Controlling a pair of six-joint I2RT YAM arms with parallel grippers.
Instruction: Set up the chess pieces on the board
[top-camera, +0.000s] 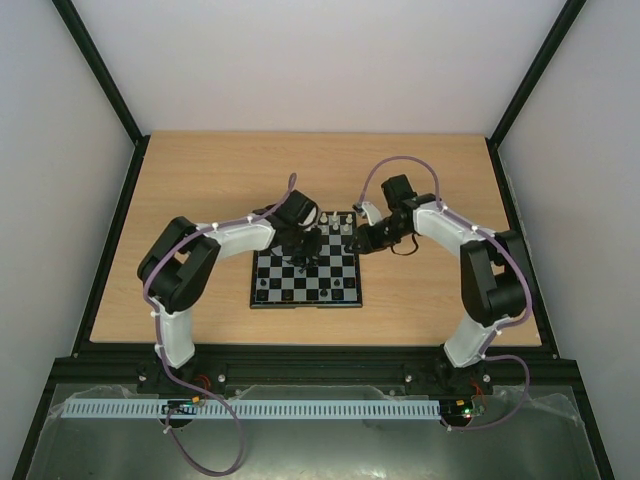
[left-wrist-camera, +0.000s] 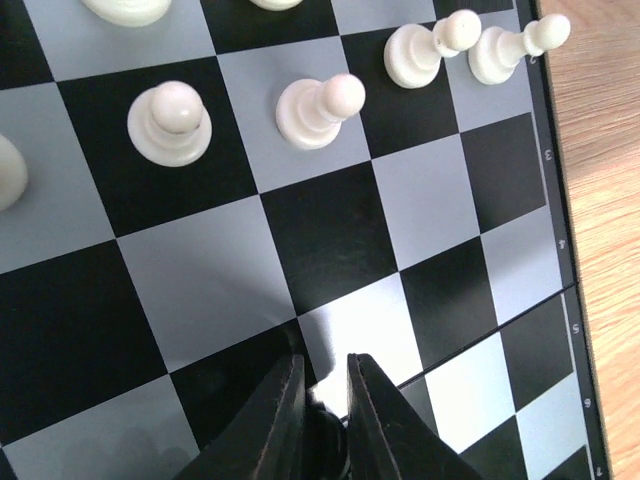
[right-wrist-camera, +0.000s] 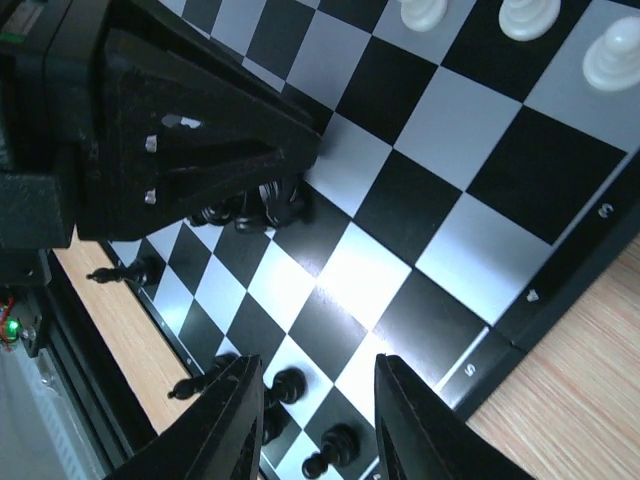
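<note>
Board (top-camera: 325, 268), one; end effectors (left-wrist-camera: 325, 362) (right-wrist-camera: 318, 365), two

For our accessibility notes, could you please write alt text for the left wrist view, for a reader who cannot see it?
The left gripper hangs over the board, fingertips nearly together with something dark, unclear, between them. Four white pawns stand in a row on squares farther up the picture; the wooden table shows at right.
</note>
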